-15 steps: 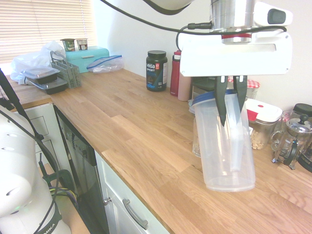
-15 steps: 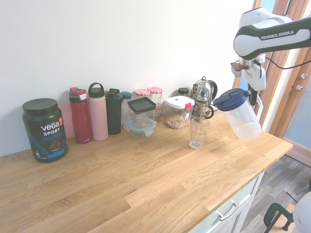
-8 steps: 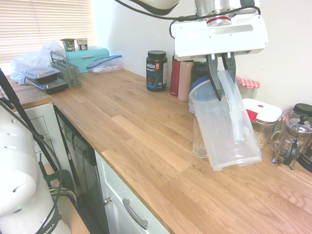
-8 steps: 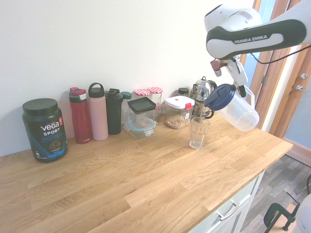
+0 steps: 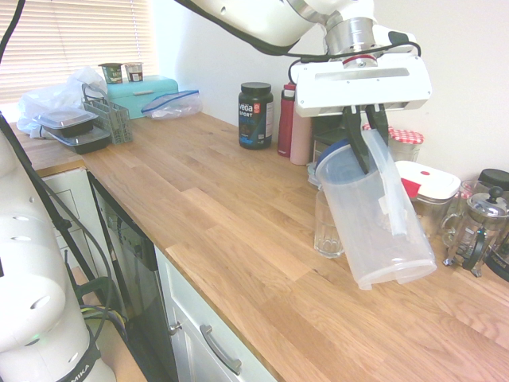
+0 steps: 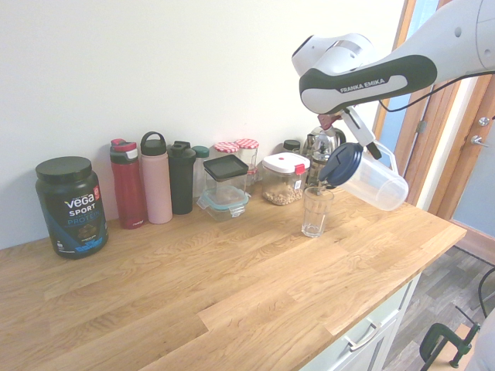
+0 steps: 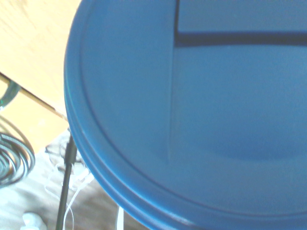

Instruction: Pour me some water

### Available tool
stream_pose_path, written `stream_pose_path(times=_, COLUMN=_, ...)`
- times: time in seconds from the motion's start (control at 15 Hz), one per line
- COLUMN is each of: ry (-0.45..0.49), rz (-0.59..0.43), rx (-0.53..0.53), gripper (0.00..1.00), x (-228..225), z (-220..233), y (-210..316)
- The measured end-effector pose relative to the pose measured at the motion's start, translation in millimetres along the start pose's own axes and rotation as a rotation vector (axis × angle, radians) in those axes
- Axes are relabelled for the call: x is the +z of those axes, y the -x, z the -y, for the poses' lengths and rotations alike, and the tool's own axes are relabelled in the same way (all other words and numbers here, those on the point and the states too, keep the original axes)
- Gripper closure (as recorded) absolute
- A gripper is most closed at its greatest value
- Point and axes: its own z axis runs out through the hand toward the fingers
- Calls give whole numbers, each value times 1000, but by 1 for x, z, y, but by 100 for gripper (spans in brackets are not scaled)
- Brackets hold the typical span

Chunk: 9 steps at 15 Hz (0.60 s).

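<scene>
A long wooden counter (image 5: 238,215) ran along the white wall, with white cupboard doors (image 5: 207,342) under it. The white robot arm (image 6: 371,73) reached over the counter from above.

The arm's gripper (image 5: 366,143) was pinched shut on the handle of a clear plastic jug (image 5: 374,215). The jug was up in the air and tipped over, with its dark blue lid (image 6: 339,164) leaning toward a drinking glass (image 6: 315,211). The lid end hung just above the rim of the glass and a little to one side. The clear bottom end of the jug hung lower than the lid, away from the glass. I could not tell if any water was coming out. In the wrist view the blue lid (image 7: 192,110) filled almost the whole picture.

The glass stood upright on the counter, near the front of a row of things by the wall. In that row were a big black tub (image 6: 71,206) with a black lid, a red bottle (image 6: 128,184), a pink bottle (image 6: 156,178) and a black bottle (image 6: 182,176). Next came a clear box with a black lid (image 6: 225,185), two jars with red checked lids (image 6: 237,148), a clear box with a white lid (image 6: 284,178) and a glass coffee press (image 6: 323,151).

Far down the counter by the window sat a teal box (image 5: 143,94), a grey rack (image 5: 107,118) and some dark food trays (image 5: 71,127).
</scene>
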Motion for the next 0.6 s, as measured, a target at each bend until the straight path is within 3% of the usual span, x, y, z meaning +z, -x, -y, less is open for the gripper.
stream_pose_path(times=0.4, ry=43, rz=26, rx=8, gripper=100, x=4, z=-8, y=2)
stream_pose_path(times=0.6, ry=-73, rz=-31, rx=5, gripper=100, x=7, z=-21, y=14)
